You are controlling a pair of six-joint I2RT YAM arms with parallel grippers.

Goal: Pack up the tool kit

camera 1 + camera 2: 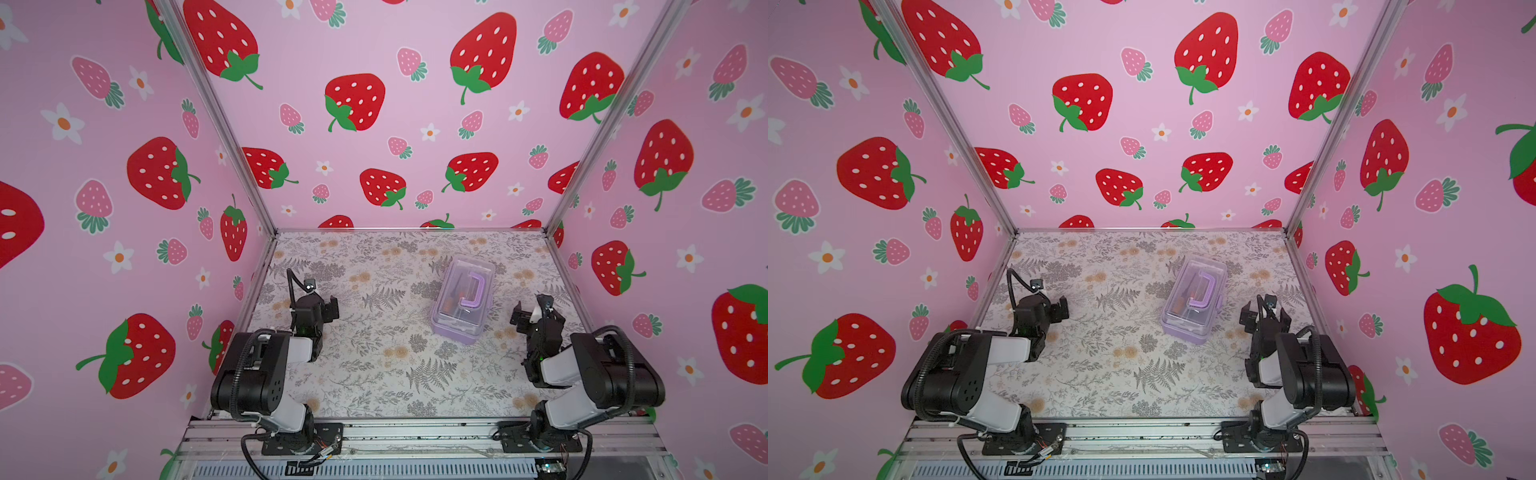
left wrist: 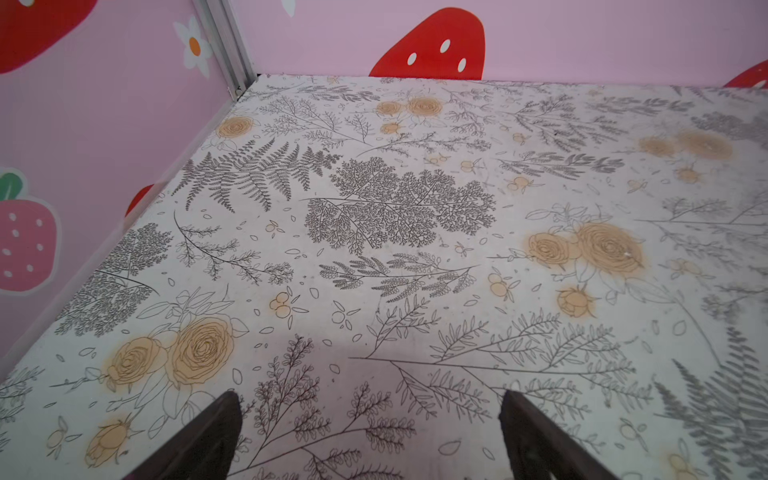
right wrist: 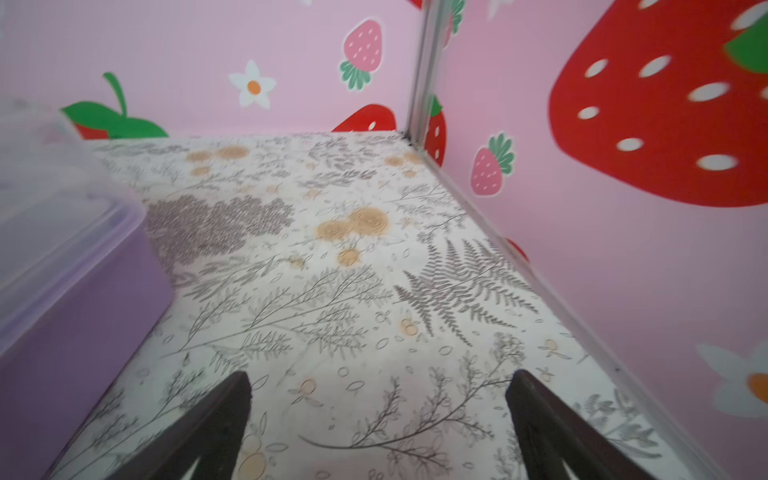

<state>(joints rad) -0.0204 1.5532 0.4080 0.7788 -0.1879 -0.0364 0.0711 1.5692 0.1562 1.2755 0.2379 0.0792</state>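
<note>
We find the box (image 1: 463,299), lid on, right of centre on the worktop (image 1: 374,374). Our left pincer (image 2: 370,399) and right pincer (image 3: 380,378) gape apart — empty, near its side edges.

tool kit (image 1: 462,305): on table (image 1: 374,374) | position: right of centre (tools (image 1: 456,291) inside it)

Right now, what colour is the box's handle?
Lilac; the handle shows best in a top view.

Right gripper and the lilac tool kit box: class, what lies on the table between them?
Nothing. Only bare floral table separates the right gripper from the tool kit box, shown in both top views.
</note>
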